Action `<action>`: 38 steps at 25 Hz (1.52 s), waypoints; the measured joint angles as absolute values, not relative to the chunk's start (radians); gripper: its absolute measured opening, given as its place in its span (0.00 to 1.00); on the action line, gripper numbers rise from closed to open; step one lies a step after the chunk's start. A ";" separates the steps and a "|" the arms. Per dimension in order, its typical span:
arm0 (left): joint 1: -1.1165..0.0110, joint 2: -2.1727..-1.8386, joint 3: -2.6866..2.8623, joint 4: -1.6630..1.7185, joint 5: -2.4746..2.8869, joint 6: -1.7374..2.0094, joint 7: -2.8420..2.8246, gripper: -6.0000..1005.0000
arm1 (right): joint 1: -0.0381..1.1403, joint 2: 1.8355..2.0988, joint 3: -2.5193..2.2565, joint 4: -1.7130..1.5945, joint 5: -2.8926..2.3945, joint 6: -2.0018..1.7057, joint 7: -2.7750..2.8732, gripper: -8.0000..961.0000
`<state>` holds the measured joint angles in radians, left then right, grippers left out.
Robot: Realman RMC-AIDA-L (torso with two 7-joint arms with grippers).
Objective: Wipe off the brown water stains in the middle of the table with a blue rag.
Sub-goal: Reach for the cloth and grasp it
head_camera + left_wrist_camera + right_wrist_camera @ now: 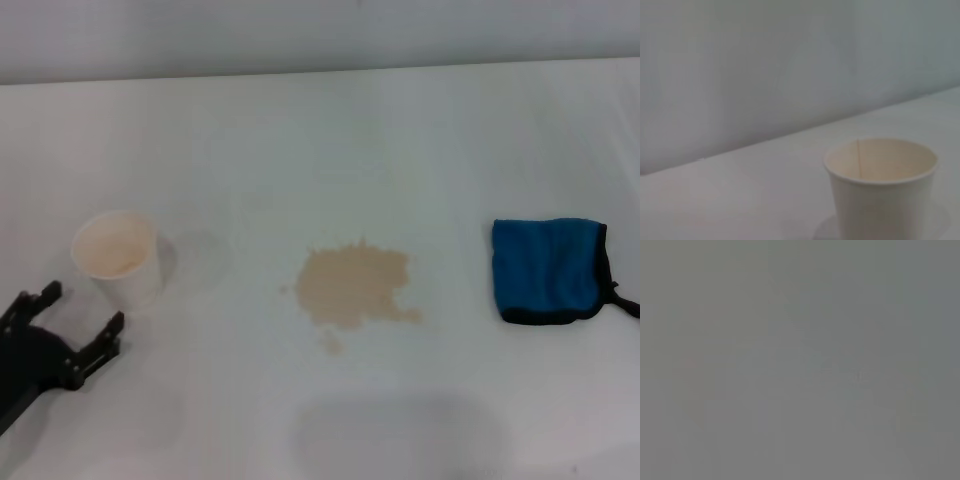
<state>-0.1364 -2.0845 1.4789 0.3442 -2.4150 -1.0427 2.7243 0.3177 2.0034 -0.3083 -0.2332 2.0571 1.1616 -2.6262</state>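
Observation:
The brown water stains (355, 285) form a tan ragged puddle in the middle of the white table (330, 140). The blue rag (548, 269), folded and black-trimmed, lies flat to the right of the puddle, untouched. My left gripper (80, 312) is at the near left, just in front of a paper cup, its black fingers spread open and empty. The right gripper is out of the head view, and the right wrist view shows only plain grey.
A white paper cup (118, 256) with a tan inside stands upright at the left, close beyond my left gripper. The same cup (881, 185) fills the left wrist view's foreground, with the table's far edge and a pale wall behind it.

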 joint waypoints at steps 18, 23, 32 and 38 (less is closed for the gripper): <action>-0.058 -2.079 1.339 0.330 -2.627 -1.351 2.774 0.88 | 0.293 2.003 -0.308 -0.224 2.057 1.198 -2.584 0.68; -0.095 -2.077 1.262 0.318 -2.627 -1.338 2.780 0.88 | 0.268 2.000 -0.308 -0.251 2.056 1.210 -2.450 0.68; -0.174 -2.074 1.151 0.296 -2.630 -1.288 2.784 0.88 | 0.219 1.995 -0.310 -0.443 1.902 1.163 -1.978 0.68; -0.228 -2.072 1.150 0.294 -2.631 -1.191 2.784 0.88 | 0.232 1.930 -0.311 -0.512 1.664 1.098 -1.632 0.68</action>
<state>-0.2280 -2.0719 1.1503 0.2944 -2.6305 -1.1911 2.7844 0.2324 1.9303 -0.3108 -0.5125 1.6643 1.0978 -1.6324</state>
